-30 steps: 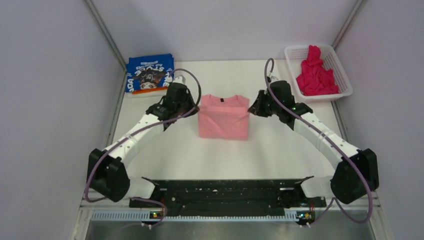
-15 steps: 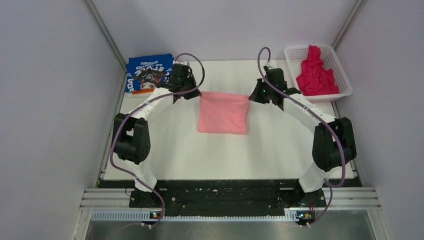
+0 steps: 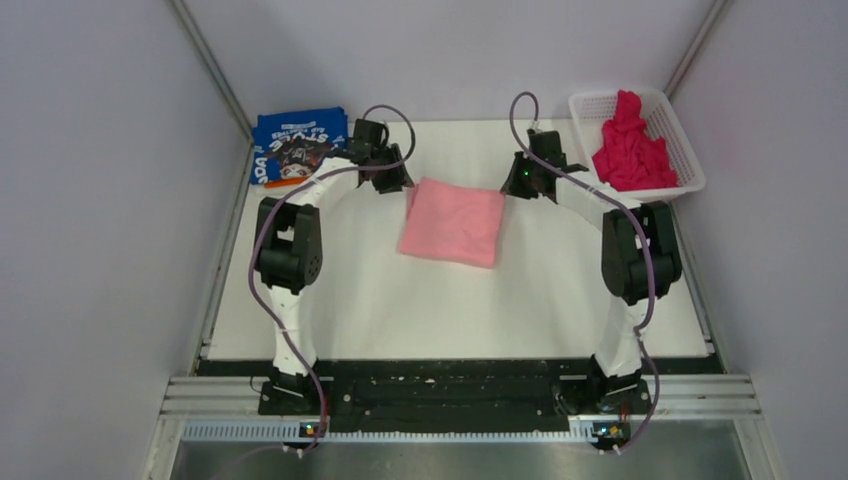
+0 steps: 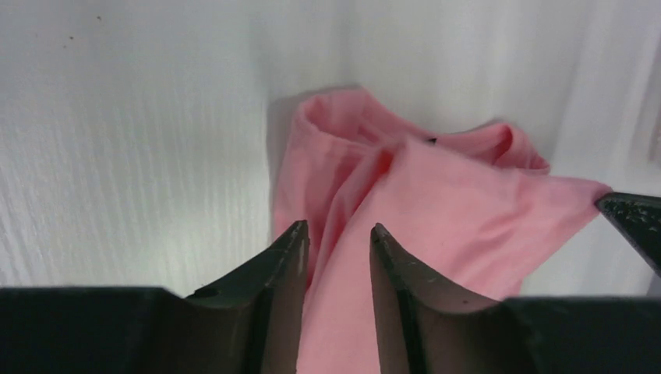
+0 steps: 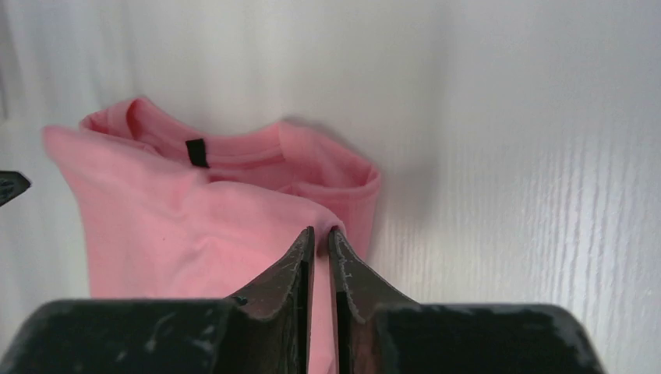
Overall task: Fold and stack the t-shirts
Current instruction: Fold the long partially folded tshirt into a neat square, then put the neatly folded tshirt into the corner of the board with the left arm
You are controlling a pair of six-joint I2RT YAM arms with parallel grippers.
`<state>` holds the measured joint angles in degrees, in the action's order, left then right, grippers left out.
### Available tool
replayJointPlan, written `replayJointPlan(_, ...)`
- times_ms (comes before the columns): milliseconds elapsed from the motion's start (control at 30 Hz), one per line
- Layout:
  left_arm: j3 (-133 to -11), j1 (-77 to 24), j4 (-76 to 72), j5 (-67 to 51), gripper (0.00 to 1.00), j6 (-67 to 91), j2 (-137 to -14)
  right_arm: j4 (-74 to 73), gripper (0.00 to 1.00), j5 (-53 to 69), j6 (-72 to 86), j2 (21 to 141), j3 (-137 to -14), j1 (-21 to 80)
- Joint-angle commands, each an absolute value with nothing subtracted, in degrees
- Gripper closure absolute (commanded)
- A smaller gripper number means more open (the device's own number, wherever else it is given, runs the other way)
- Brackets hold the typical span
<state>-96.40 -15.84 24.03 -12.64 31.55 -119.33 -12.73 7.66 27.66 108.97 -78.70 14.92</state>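
Note:
The light pink t-shirt (image 3: 452,222) lies folded and slightly skewed at the table's middle. My left gripper (image 3: 398,185) is at its far left corner. In the left wrist view this gripper (image 4: 339,231) is open, with pink cloth (image 4: 452,195) running loosely between the parted jaws. My right gripper (image 3: 510,187) is at the far right corner. In the right wrist view it (image 5: 321,231) is slightly open around a pinch of the pink cloth (image 5: 171,226), above the collar. The blue printed t-shirt (image 3: 298,147) lies folded at the far left. The magenta t-shirt (image 3: 632,145) is bunched up in the basket.
A white mesh basket (image 3: 690,160) stands at the far right corner by the right wall. Grey walls close in the table on the left, right and back. Both arms reach far out, with their elbows raised over the table's sides.
Both grippers have moved toward the far side, carrying the pink shirt's top layer over its collar. The left jaws, shut before, have parted. The right jaws have begun to part.

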Motion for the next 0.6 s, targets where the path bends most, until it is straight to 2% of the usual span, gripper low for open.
replayJointPlan(0,-101.2,-14.5,26.0,-13.6,0.39,29.5,-120.9,-11.3,0.61,6.7,25.4,111.5,-83.9,13.0)
replayJointPlan(33,-102.5,-14.5,27.4,-13.5,0.23,29.1,-121.2,-12.2,0.42,5.9,25.2,111.5,-84.7,13.0)
replayJointPlan(67,-103.5,-14.5,29.2,-13.5,0.14,28.7,-121.2,-13.4,0.27,4.9,25.1,111.1,-85.1,13.0)
replayJointPlan(100,-103.5,-14.5,29.6,-13.5,0.06,28.2,-120.8,-13.9,0.18,4.6,25.1,110.2,-85.2,13.0)
replayJointPlan(133,-102.5,-14.5,29.5,-13.8,0.02,27.8,-120.1,-14.0,0.14,4.9,25.0,108.9,-84.5,13.0)
replayJointPlan(200,-99.7,-14.5,28.9,-14.8,0.01,27.1,-118.6,-13.1,0.02,6.5,24.7,105.4,-81.4,13.0)
replayJointPlan(367,-93.1,-14.7,27.4,-20.3,0.01,25.7,-117.9,-10.2,0.01,7.6,25.8,92.6,-68.6,13.0)
replayJointPlan(567,-94.7,-15.5,28.4,-22.0,0.01,23.8,-122.3,-7.6,0.01,8.7,29.0,74.3,-52.6,13.1)
